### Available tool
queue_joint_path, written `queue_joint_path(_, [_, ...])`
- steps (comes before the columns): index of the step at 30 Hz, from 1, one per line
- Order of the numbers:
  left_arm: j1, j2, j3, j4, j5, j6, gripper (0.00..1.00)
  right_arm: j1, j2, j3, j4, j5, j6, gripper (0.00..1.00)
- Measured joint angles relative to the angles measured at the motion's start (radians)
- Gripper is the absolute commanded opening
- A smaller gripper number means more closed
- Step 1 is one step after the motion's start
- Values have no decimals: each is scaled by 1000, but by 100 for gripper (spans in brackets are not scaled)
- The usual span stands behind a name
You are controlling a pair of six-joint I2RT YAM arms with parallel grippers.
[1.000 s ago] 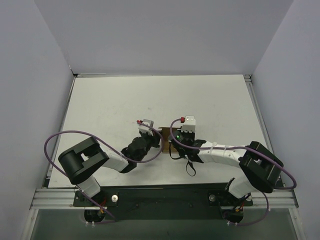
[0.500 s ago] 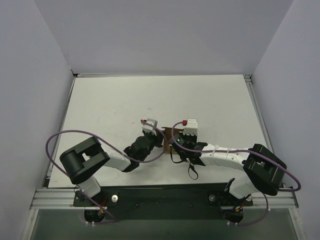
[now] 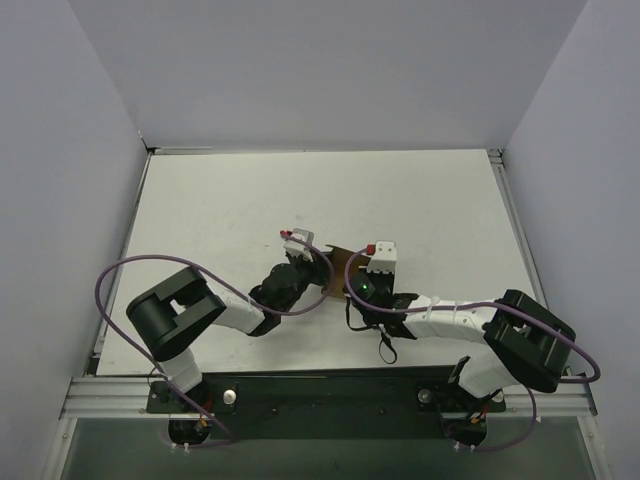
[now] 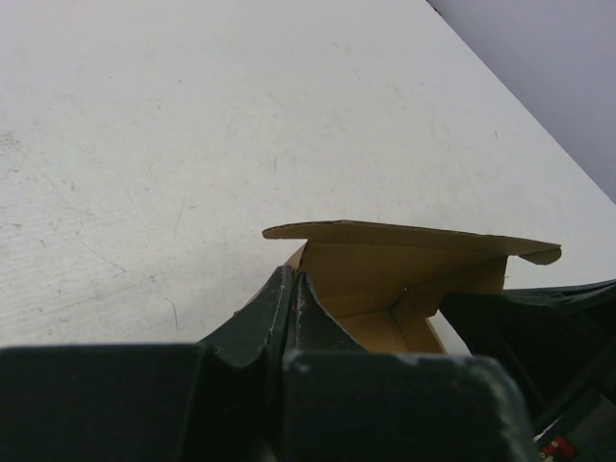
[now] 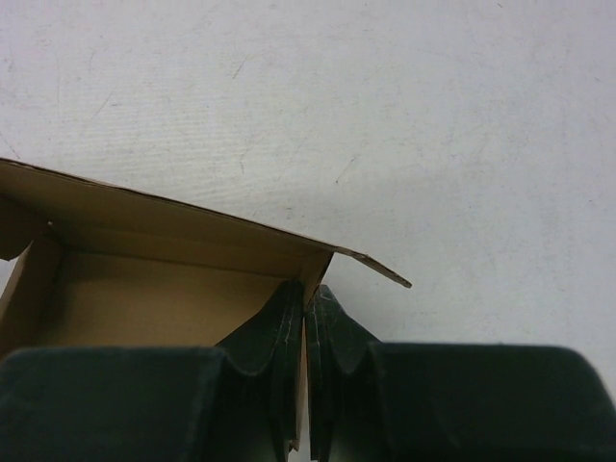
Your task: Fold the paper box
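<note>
Paper box (image 3: 341, 266) pinched from 2 sides
My left gripper (image 4: 293, 289) and right gripper (image 5: 308, 310) are each clenched on 1 wall of the open box between them; white counter (image 5: 433, 115) lies beyond.

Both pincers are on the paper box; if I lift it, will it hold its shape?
Probably light: the paper box is thin card with nothing visible inside. It likely flexes, since the left pincer and right pincer each pinch one thin wall. The unfolded flap may swing.
</note>
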Motion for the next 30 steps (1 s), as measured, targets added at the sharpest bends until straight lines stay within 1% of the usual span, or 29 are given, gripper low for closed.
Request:
queue_joint_path(7, [0,77,-15,110,-11,-58,0,0,23,-21,69,34,-16,0])
queue_joint_path(12, [-1,86,-36,143,-6,-87,0,0,24,-31,90,44,-16,0])
queue_joint_path(22, [-21,92,-91,225,0,-149,0,18,24,-46,93,77,16,0])
queue_joint_path(30, [-47,100,-90,236,0,-155,0,29,16,-59,65,111,35,0])
